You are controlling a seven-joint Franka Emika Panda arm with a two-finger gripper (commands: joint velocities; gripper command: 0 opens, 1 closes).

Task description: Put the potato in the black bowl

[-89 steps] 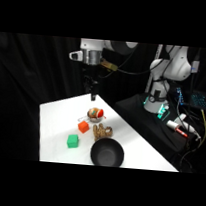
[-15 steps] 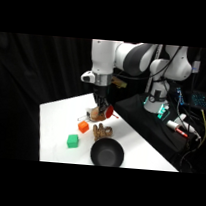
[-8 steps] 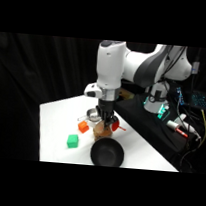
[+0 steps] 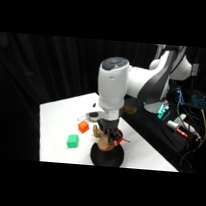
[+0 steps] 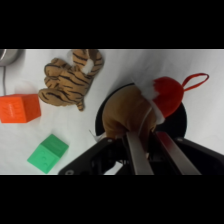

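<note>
The potato [image 5: 122, 115], a smooth tan-brown lump, is held between my fingers directly over the black bowl [image 5: 181, 125]. My gripper [image 5: 147, 132] is shut on it. A small red hat [image 5: 170, 95] with white trim and a red loop is part of the potato, also over the bowl. From the side, the gripper [image 4: 108, 140] comes straight down with the potato [image 4: 105, 144] just above the black bowl [image 4: 106, 159] near the table's front edge. Whether the potato touches the bowl's floor is hidden.
A tiger-striped plush toy [image 5: 70, 80] lies just beside the bowl. Further out are an orange block [image 5: 20, 107] and a green block [image 5: 47, 152]; the side view shows the orange block [image 4: 83, 126] and the green block [image 4: 72, 141] left of the bowl. Cables and electronics [image 4: 182, 127] sit right of the table.
The arm has swung from the back of the table toward the front and come down, bringing the potato over the black bowl.
</note>
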